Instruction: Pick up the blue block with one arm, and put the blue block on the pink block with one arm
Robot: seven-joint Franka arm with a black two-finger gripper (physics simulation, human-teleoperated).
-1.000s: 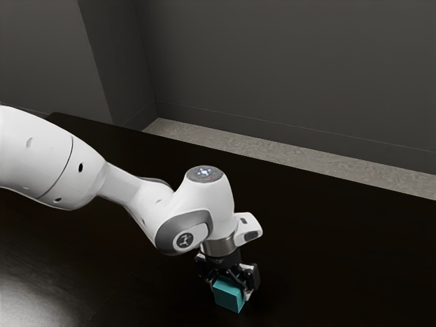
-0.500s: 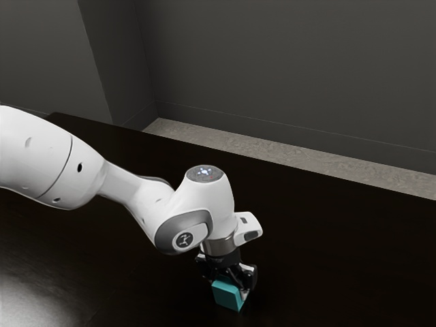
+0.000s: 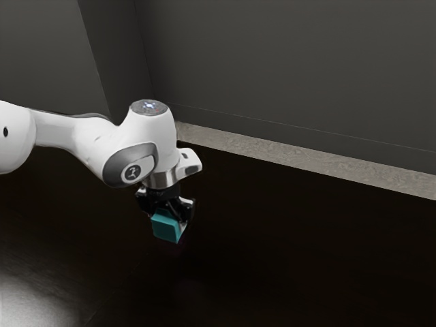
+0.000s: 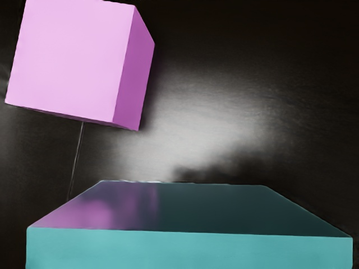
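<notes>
The blue block (image 3: 167,227), teal in colour, hangs above the dark table between the black fingers of my gripper (image 3: 166,216), which is shut on it. In the wrist view the same blue block (image 4: 190,230) sits close under my hand. The pink block (image 4: 78,61) stands on the table below, off to one side of the held block and apart from it. In the exterior view the held block and my arm cover the spot where the pink block would be.
The dark table (image 3: 306,252) stretches toward the exterior view's right. A pale floor strip (image 3: 306,160) and grey walls (image 3: 286,61) lie behind its far edge.
My arm has lifted the blue block off the table and carried it up and toward the exterior view's left. The fingers stayed shut on it.
</notes>
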